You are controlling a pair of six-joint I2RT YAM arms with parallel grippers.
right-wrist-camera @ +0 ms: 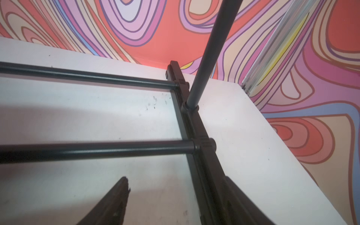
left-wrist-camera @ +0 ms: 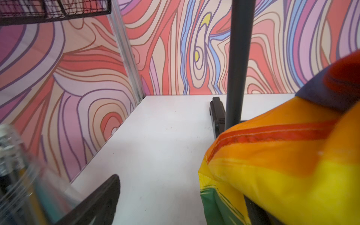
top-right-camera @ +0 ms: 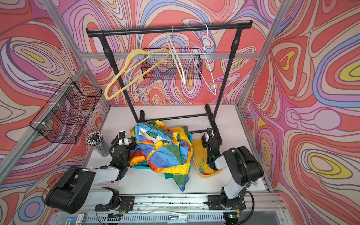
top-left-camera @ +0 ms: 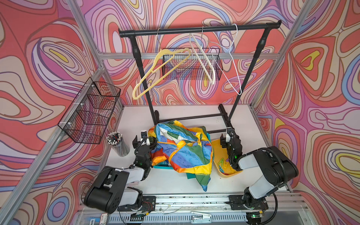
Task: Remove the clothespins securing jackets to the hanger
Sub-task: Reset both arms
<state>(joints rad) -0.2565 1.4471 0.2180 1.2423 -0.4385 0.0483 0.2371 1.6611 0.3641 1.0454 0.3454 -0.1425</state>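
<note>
Left end effector (top-left-camera: 144, 141) open at jacket's (top-left-camera: 183, 152) left edge. Right end effector (top-left-camera: 227, 134) open, empty, over tray (top-left-camera: 215, 150) holding clothespins (top-left-camera: 224, 163).

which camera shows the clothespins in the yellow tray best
A top view: the clothespins lie uncovered in the yellow tray, small but clear, and both top views show them. Neither wrist view shows them: the left one sees the rainbow jacket, the right one the rack base.
</note>
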